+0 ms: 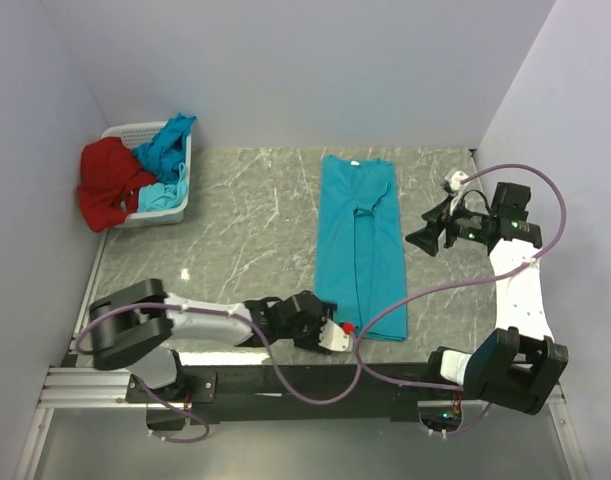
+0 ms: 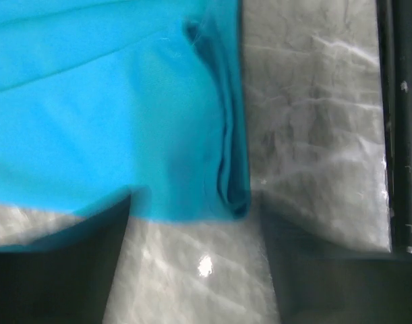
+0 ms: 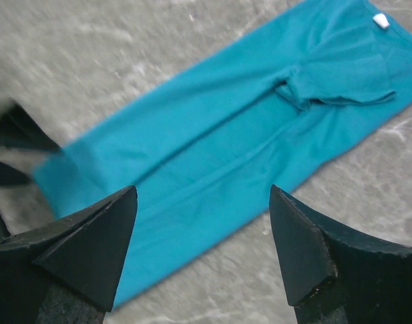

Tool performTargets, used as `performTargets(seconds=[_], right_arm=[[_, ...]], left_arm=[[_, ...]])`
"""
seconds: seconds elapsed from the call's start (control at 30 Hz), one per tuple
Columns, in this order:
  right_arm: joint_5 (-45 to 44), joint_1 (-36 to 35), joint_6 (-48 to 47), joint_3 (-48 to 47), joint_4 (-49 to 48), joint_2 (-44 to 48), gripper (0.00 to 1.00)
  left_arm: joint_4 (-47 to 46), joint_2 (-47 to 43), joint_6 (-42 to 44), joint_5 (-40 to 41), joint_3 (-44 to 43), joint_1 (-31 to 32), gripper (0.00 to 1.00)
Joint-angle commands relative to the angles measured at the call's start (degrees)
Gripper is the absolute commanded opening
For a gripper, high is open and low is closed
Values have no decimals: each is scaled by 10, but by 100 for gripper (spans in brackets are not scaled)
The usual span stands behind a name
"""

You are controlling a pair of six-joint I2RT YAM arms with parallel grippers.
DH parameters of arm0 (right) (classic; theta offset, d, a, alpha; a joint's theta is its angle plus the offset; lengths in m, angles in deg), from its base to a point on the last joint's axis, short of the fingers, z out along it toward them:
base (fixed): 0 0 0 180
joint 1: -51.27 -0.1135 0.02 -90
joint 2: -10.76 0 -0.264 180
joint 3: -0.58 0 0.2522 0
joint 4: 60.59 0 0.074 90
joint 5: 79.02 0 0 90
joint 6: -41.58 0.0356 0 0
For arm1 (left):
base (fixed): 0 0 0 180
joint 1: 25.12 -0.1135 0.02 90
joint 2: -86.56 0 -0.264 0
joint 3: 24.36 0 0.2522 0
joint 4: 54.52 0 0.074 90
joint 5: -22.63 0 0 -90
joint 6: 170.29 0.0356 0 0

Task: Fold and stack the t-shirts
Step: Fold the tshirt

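turquoise tee (image 1: 360, 240), red tee (image 1: 107, 185), white basket (image 1: 170, 213), grey marbled tbl (image 1: 245, 230)

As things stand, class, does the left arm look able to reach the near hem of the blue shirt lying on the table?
Probably yes: the left pincer sits open right at the near corner of the blue shirt, and nothing lies between them.

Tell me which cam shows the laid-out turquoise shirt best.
Top external: the whole turquoise shirt fits, collar to hem. Right wrist shows most of it at a slant; left wrist only one blurred hem corner.
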Motion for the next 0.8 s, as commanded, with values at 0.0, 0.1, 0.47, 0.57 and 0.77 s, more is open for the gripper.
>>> performTargets(seconds=[0.0,0.1,0.47,0.57,0.77], right_arm=[[-83,-25,-98,31,4,42,86],[-156,-59,-149,131,-54,120,87],[-308,-290,-456,300,97,236,81],[-346,-340,-413,328,75,251,80],[-393,-422,-378,365,64,250,77]], left_arm=[[-34,-82,-45,3,41,2,92],[-43,-147,-54,2,63,1,100],[-46,-155,-129,-95,49,-26,100],[-71,-131,-130,-84,61,-21,99],[-87,-66,-117,-64,37,-17,94]])
